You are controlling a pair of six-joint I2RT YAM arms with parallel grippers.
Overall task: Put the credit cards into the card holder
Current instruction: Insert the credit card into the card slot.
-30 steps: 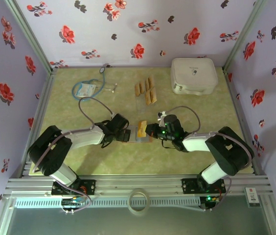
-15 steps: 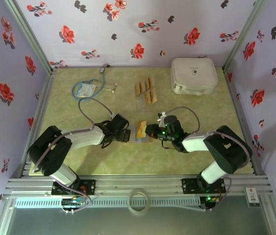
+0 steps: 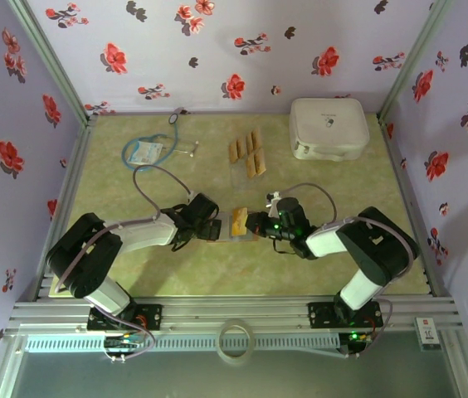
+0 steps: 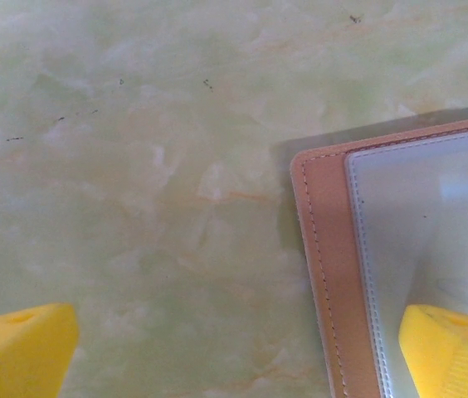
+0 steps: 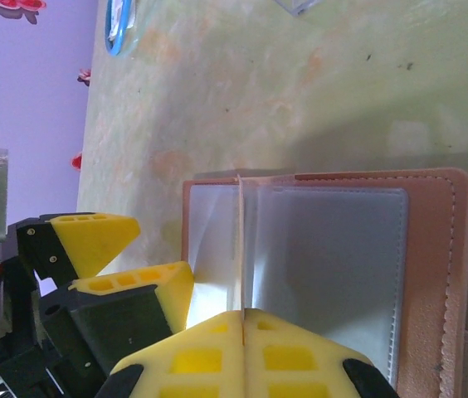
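**Card poised at the pocket**

My right fingers point(image 5: 192, 365) pinch one credit card point(image 5: 241, 249) edge-on over the open card holder point(image 3: 240, 224), near centre of the desk point(image 3: 317, 191). My left fingers point(image 4: 454, 344) stand wide, one tip over its left edge. Next, I judge, the card needs a straight push into a pocket.

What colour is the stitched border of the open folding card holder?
Light reddish-brown stitched border around greyish translucent pockets; clearest in the right wrist view.

Robot test cell in a lab. Left arm point(image 3: 134, 235) and right arm point(image 3: 333, 240) are bolted to an aluminium rail point(image 3: 234, 313) at the table edge. Floral-papered panel walls point(image 3: 159, 50) box in a marble-patterned tabletop point(image 3: 342, 186). Cabling point(image 3: 145, 178) is exposed.
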